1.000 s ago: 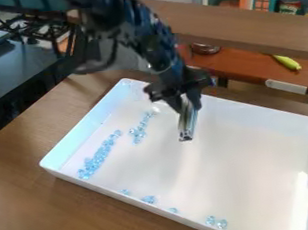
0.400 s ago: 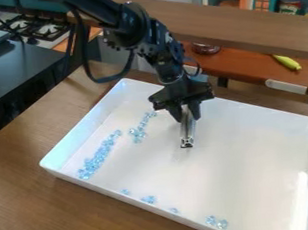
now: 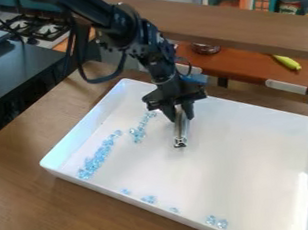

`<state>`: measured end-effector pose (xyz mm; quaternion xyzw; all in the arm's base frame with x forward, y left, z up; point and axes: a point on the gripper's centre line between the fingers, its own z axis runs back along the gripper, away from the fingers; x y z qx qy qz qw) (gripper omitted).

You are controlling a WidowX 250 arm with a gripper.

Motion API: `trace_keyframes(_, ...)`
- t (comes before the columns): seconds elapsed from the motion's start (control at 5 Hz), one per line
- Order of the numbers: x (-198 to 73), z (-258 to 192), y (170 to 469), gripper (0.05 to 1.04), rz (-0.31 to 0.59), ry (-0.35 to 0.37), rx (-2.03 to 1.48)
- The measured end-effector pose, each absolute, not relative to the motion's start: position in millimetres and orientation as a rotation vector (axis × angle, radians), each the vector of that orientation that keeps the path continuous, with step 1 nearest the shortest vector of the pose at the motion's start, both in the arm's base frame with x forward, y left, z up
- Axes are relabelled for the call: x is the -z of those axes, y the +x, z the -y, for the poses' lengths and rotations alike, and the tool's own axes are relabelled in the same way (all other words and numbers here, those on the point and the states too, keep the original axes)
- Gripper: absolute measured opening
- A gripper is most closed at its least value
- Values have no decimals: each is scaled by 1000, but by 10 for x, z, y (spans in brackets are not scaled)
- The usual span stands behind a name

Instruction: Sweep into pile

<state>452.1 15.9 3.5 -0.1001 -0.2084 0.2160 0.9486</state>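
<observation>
Right, at the upper middle of the frame, hanging over the white tray (image 3: 84, 130) with the end effector (image 3: 180, 117) clenched on a silver tool (image 3: 179, 135). Impossible to tell at the tool's foot between touching the tray floor and hovering just above. Scattered inside the tray, clear bluish beads: a longer strip (image 3: 98, 155) at left, a shorter strip (image 3: 139, 130) between that and the tool, and a few strays (image 3: 148, 199) along the near wall, down to a pair (image 3: 216, 222) at the bottom of the frame. Not yet one pile, judging by the gaps.

Likely to go wrong from here: beads slipping past either side of so narrow a tool, or rolling apart under too quick a push. Possible too, with too high a sweep, to pass over without catching any; with too low a one, to scrape the floor and twist the tool in the grip. Hard to reach behind the strays without knocking the wall.

As for direction, tool pointing down the frame, long axis close to upright, with a slight lean of the foot to the left. Longer strip slanting from upper right to lower left; shorter strip slanting likewise, more steeply.
</observation>
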Motion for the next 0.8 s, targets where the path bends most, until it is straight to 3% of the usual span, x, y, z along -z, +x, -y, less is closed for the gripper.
trace_keyframes(0.4, -5, -692, 4316, 374, 448, -94, -519)
trace_keyframes(0.8, -150, -1039, 4059, 374, 449, 99, -532)
